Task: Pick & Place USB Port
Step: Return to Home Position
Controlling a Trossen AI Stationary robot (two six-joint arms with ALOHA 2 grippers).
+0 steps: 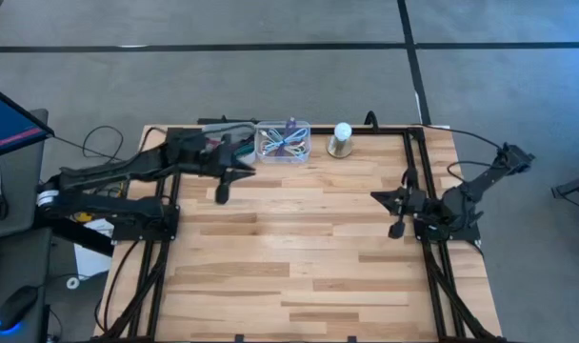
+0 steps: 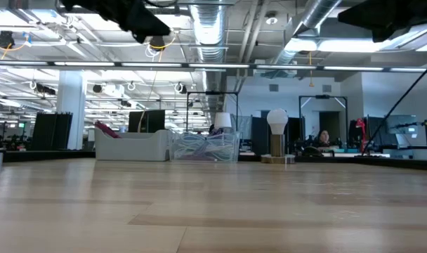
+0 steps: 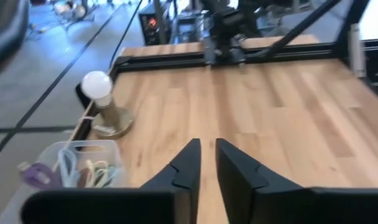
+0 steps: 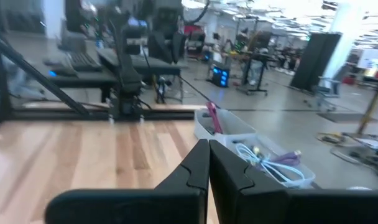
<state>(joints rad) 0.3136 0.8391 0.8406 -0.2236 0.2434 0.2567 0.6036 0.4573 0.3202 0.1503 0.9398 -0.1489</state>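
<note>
While the transparent bin [image 1: 283,143] sits upper centre, the left gripper [image 1: 250,172] hangs just left, fingers narrowly parted, empty.

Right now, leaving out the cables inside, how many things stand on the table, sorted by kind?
Bins: 2, the gray bin and the clear bin
Lamps: 1, the lamp
Total: 3

Two bins stand there, a gray bin [image 2: 133,146] and a transparent bin [image 2: 205,148], plus one bulb lamp [image 2: 277,132].
</note>
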